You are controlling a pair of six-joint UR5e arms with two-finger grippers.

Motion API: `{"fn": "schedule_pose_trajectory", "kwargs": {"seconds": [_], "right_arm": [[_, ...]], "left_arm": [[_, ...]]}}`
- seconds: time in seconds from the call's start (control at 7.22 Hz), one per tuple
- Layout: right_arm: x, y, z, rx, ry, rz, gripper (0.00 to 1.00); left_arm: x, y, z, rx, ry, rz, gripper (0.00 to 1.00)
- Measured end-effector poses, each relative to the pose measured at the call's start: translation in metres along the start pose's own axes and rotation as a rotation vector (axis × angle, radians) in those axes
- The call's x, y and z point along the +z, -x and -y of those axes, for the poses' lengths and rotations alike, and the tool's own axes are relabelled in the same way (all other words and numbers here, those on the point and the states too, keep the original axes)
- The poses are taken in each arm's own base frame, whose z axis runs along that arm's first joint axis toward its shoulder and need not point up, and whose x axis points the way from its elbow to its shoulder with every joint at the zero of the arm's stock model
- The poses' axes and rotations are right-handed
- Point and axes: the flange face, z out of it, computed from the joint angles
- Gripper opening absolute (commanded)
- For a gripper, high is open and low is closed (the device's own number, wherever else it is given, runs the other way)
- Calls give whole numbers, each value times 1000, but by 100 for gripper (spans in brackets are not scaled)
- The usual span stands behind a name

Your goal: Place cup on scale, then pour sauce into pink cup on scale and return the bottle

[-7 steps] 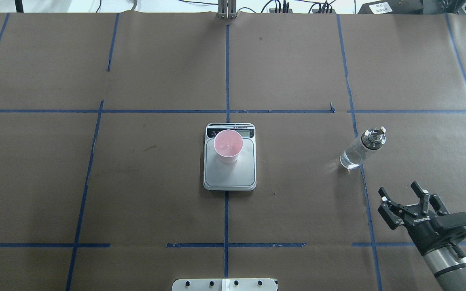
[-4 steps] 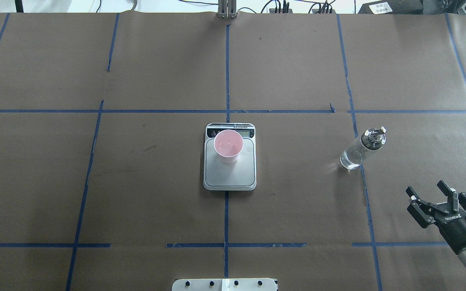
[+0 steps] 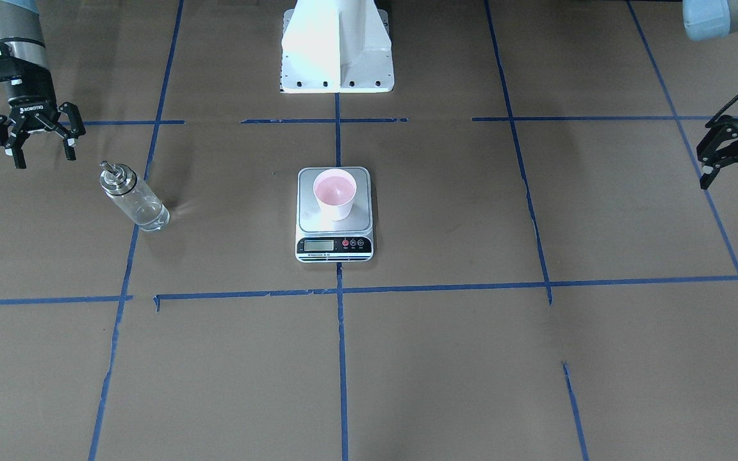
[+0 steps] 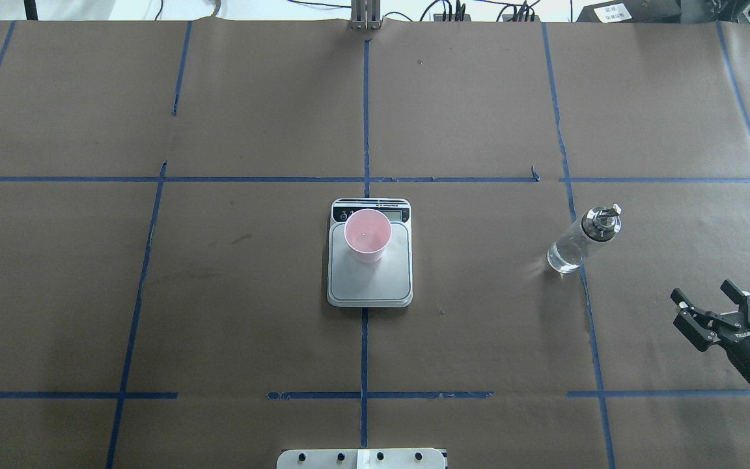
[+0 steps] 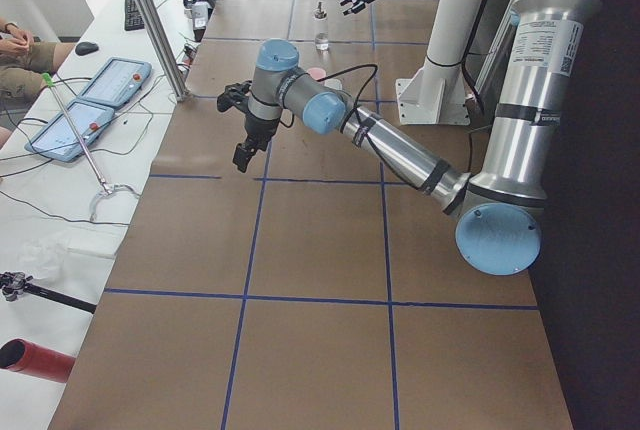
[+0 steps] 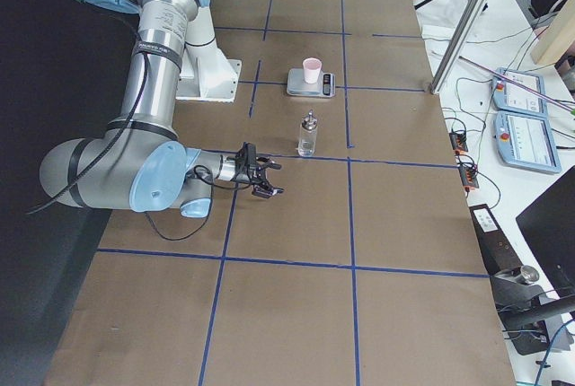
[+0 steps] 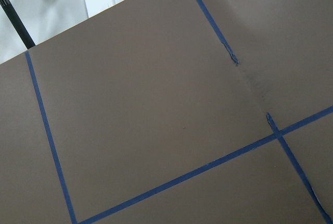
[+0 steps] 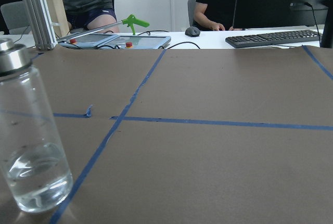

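Hard to read on the scale (image 4: 375, 281): the LCD digits, too small in every view. Impossible to tell whether anything lies in the cup (image 4: 367, 233) beyond its pink inside. Cropped at the frame's edge in the front-facing view: the left gripper (image 3: 703, 169), jaws seemingly spread and empty, far off at the side of the bench (image 4: 238, 306). Mostly brown paper and blue tape in the left wrist view. From the right wrist, just part of the bottle (image 4: 575, 246), spout out of frame. At the overhead view's lower right, the right gripper (image 4: 701, 292), arm mostly cut off, jaws spread wide and empty, near the bottle but apart from it.

Small tapered cup, matt and paper-like, pale outside, upright on the silver-grey platform toward the display end. Flat rectangular scale with rounded corners, white body, black strip with tiny round buttons, mid-bench on a blue tape line. Clear glass cylinder of a bottle, upright on the paper well to the robot's right of the scale, with shiny metal collar, thin spout and a little clear liquid at its base.
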Motion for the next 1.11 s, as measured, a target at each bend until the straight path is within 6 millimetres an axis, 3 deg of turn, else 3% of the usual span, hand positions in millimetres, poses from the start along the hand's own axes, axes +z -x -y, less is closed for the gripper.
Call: {"fn": "schedule_pose_trajectory", "kwargs": {"seconds": [0.28,0.55,0.83,1.11], "right_arm": [[16,-24,23,-46,62,-35,100],[31,-58,57,-79,166,-42,100],[39,-100,101,-90,275,-22,100],[44,-159,169,-109,408,-7,100]], "left_arm": [[7,17,-3,5,16,12,99],[6,51,-8,13,28,18,99],[9,97,-20,19,50,21,99],[9,143,-36,4,78,30,99]]}}
